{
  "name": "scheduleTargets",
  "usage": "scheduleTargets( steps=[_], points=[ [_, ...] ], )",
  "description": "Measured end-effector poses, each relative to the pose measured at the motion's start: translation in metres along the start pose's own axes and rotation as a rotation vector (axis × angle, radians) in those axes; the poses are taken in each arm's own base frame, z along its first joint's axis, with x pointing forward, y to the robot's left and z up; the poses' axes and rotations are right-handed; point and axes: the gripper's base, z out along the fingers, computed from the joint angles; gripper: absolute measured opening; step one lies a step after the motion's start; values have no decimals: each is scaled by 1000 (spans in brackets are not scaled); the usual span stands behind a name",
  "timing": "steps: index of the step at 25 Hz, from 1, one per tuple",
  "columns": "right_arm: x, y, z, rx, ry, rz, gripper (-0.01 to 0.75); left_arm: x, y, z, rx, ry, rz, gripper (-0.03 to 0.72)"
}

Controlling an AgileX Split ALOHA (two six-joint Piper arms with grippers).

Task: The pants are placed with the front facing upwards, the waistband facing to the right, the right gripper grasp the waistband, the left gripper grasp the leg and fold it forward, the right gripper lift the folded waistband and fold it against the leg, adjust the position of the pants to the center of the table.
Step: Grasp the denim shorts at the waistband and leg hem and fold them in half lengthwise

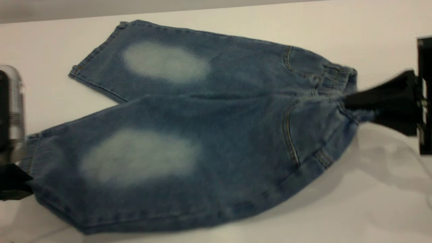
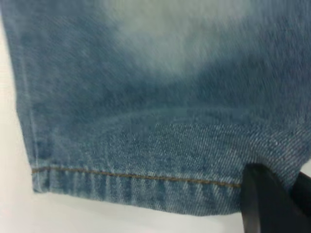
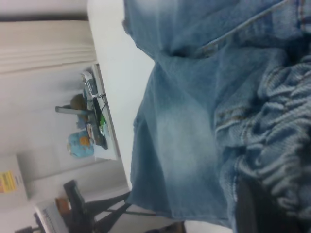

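Both pincers are mostly cut off in the exterior view: the left pincer (image 1: 15,184) shows only as a dark wedge at the picture's left edge under a blurred silver body, and the right pincer (image 1: 351,101) only as black tapered fingers running in from a flat plate at the right edge. In the left wrist view one black finger (image 2: 265,199) overlaps the hem of the near leg, pressed against the denim; its partner shows at the picture's right edge, with the cloth between them, so the pincer looks closed on the hem. In the right wrist view the finger (image 3: 252,206) is a dark shape buried under gathered folds of the waistband (image 3: 282,145), closed on it. The worktop (image 1: 371,202) is plain, smooth and white-grey, with a soft shadow beneath the raised waist end. Beyond its edge the right wrist view shows pale walls, a small cluttered side table (image 3: 104,131) with things too small to name, a yellow label (image 3: 7,180) and a dark stand (image 3: 80,206). The pants (image 1: 209,135) lie front up across the middle of the worktop, legs spread toward the left, each with a pale oval patch. The waistband (image 1: 337,79) points right, bunched and pulled to a peak at the right pincer's tips, lifted off the surface there. The near leg's hem (image 1: 30,155) sits at the left pincer; the far leg lies flat, apart from both.
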Motion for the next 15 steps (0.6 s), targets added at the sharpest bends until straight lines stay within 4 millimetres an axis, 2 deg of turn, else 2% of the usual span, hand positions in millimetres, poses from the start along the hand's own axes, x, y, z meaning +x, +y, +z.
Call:
scheduleTargets(
  steps=[2,5,8,15],
  points=[
    [11,-4,-7,5,-10,58,37,1,-4,-9,-21,-26,6,53],
    [20,-8,-16,5,-39,123,37,-4,4,-25,-164,-94,11,53],
    [20,-10,-22,2,-67,148,37,-8,16,-39,-321,-150,-9,53],
    [20,-9,-22,1,-67,143,37,-20,46,-56,-551,-222,-70,53]
  ],
)
